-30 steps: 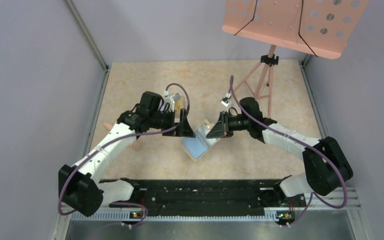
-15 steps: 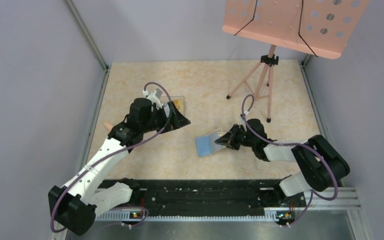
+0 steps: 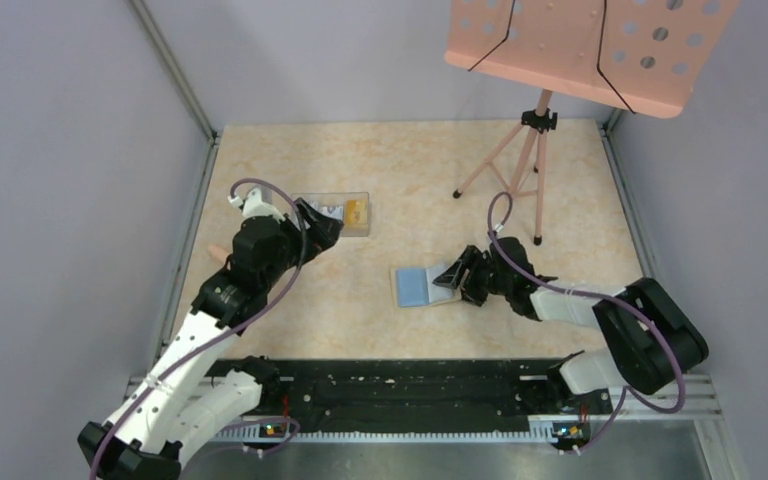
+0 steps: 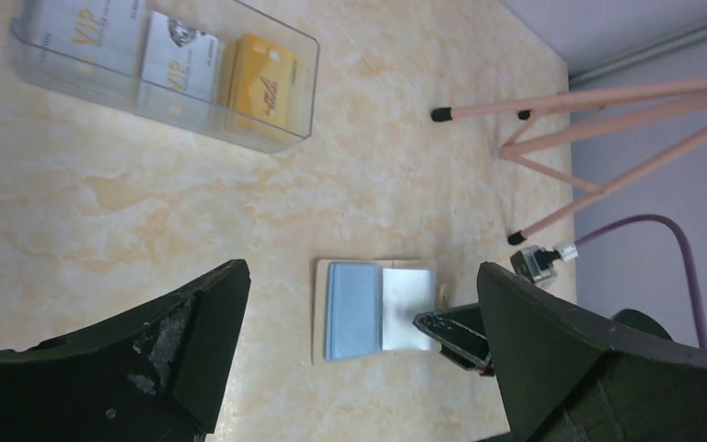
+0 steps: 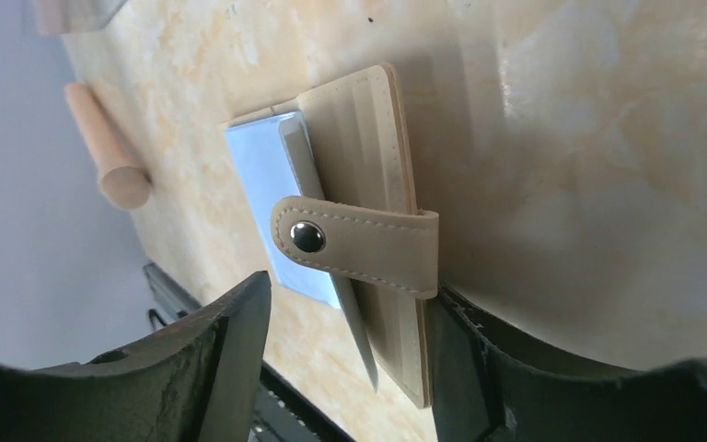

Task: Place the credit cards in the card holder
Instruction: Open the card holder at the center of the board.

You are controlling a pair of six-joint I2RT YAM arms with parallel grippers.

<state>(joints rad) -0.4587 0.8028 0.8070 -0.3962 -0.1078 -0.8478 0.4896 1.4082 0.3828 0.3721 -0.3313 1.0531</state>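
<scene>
Three credit cards (image 4: 260, 81), perhaps, in box (image 4: 152, 103)

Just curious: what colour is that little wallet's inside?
Light blue inside the card holder, clearest in the left wrist view.

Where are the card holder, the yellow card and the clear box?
card holder (image 4: 353, 309): left wrist view, on its light blue inner panel.
yellow card (image 4: 262, 87): left wrist view, middle of its face.
clear box (image 4: 193, 122): left wrist view, on its near wall.
</scene>
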